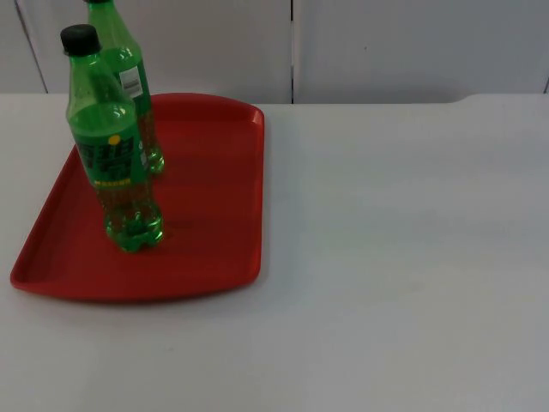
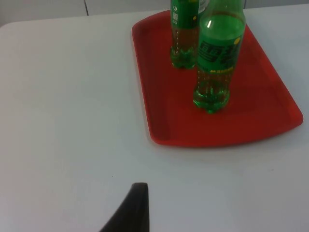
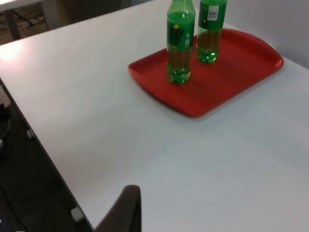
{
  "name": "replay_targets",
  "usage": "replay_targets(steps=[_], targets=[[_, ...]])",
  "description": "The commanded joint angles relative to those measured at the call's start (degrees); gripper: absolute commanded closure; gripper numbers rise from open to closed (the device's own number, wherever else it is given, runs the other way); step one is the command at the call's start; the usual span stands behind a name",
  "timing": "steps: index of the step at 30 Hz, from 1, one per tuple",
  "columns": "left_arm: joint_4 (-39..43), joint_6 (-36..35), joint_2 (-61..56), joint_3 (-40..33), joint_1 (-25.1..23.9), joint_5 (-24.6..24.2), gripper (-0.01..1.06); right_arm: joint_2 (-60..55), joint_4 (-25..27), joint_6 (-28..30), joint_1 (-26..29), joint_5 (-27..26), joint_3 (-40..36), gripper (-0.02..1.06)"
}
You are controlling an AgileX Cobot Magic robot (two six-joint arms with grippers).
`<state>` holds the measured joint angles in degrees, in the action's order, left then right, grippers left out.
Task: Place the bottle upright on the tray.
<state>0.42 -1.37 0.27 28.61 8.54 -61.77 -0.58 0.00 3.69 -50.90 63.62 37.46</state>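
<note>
A grey partition wall (image 1: 412, 47) is closing off the far edge of the white table top (image 1: 395, 257), which is stretching wide and bare beside the task's things. A red plastic rectangular tray with rounded corners and a raised rim (image 1: 214, 215) is lying flat on the table, towards the left arm's side in the top view. Two green plastic bottles are standing upright on it, close together but apart. The nearer green bottle with a black screw cap and a green-and-yellow label (image 1: 116, 150) is resting on its base around the tray's middle; the farther green bottle with a white label patch (image 1: 137, 94) is standing behind it, nearer the wall and the tray's back rim. The left gripper (image 2: 133, 210) is hanging above bare table, well apart from the tray's long rim, with one black fingertip in sight, so I cannot tell how its fingers are set. The right gripper (image 3: 125, 210) is waiting over the table near its edge, well away from the tray, and its finger spacing likewise cannot be told.
</note>
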Motion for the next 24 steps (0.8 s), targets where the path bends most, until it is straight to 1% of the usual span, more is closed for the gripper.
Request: replay_targets(steps=[1, 3, 8, 11, 12, 13, 24], targets=[[0.3, -0.4, -0.3, -0.3, 0.0, 0.2, 0.0, 0.6, -0.6, -0.1, -0.3, 0.5, -0.1, -0.01], [0.3, -0.4, -0.3, -0.3, 0.0, 0.2, 0.0, 0.6, -1.0, -0.7, -0.3, 1.5, -0.1, -0.01], [0.3, -0.4, -0.3, -0.3, 0.0, 0.2, 0.0, 0.6, -1.3, -0.7, -0.3, 1.2, -3.3, -0.01], [0.3, -0.4, -0.3, -0.3, 0.0, 0.2, 0.0, 0.6, -1.3, -1.9, -0.3, 0.0, -7.2, -0.01], [0.3, -0.4, -0.3, -0.3, 0.0, 0.2, 0.0, 0.6, -1.3, -1.9, -0.3, 0.0, -7.2, -0.01], [0.3, -0.4, -0.3, -0.3, 0.0, 0.2, 0.0, 0.6, -1.3, -2.6, -0.3, -1.7, -8.1, -0.01], [0.3, -0.4, -0.3, -0.3, 0.0, 0.2, 0.0, 0.6, -1.4, -2.6, -0.3, -1.8, -7.9, -0.01]])
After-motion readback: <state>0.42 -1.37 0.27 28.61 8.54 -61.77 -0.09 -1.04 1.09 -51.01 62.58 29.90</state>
